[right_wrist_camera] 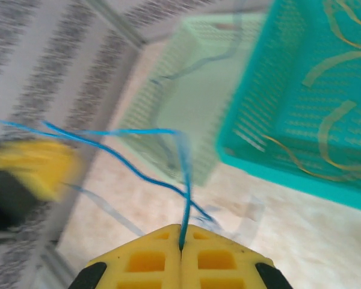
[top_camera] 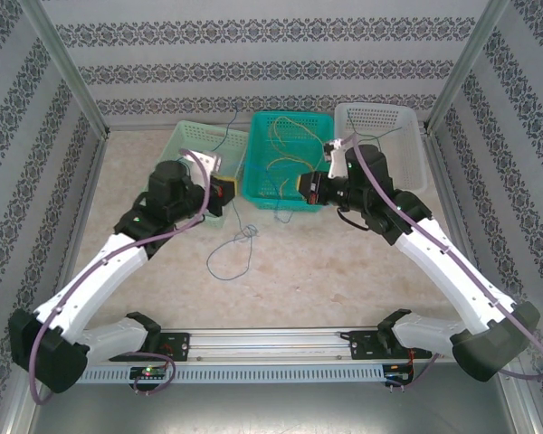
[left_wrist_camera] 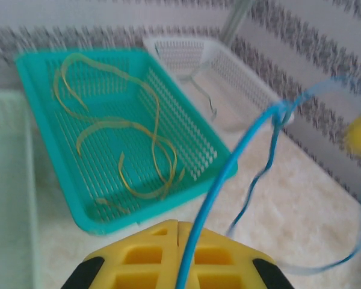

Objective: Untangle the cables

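Both grippers hold one thin blue cable that hangs between them and trails in a loop on the table. My left gripper is shut, and the blue cable rises from its seam over the right finger to a knot. Shut as well, my right gripper pinches the blue cable at its tips. From above, the left gripper and right gripper face each other over the front part of the baskets. Yellow cables lie in the teal basket.
Three baskets stand along the back: pale green with a blue cable in it, teal, and white holding a thin dark cable. Patterned walls close in the sides and back. Bare table lies in front of the baskets.
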Tool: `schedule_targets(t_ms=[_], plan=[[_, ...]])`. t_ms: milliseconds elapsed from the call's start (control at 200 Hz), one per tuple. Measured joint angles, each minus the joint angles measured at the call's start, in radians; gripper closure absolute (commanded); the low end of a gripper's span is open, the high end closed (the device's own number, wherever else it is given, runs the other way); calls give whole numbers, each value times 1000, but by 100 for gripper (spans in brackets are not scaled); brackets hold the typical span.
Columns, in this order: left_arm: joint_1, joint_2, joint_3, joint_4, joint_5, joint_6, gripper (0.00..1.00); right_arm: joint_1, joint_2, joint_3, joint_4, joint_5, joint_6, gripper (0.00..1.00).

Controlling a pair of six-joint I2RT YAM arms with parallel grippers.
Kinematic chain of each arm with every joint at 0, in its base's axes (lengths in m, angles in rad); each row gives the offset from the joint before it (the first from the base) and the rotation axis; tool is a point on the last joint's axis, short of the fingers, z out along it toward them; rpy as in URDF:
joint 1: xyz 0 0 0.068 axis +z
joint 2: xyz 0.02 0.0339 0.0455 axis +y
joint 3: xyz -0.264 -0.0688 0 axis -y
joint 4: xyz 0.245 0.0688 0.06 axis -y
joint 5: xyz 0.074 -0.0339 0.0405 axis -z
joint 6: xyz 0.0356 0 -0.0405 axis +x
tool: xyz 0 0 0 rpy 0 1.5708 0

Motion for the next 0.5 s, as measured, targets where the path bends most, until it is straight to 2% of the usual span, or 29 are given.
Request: schedule_targets(t_ms=[75,310,500], plan=[[40,-26,53,-35,-5,11,100,-37,0,-56,-34,24,-8,100],[172,-13,75,-174,127,2,100,-55,-47,-95,39,-58,-47,100],[185,-10,76,-172,189,-38,100,-61,-46,-116,47,-85,-51,100]])
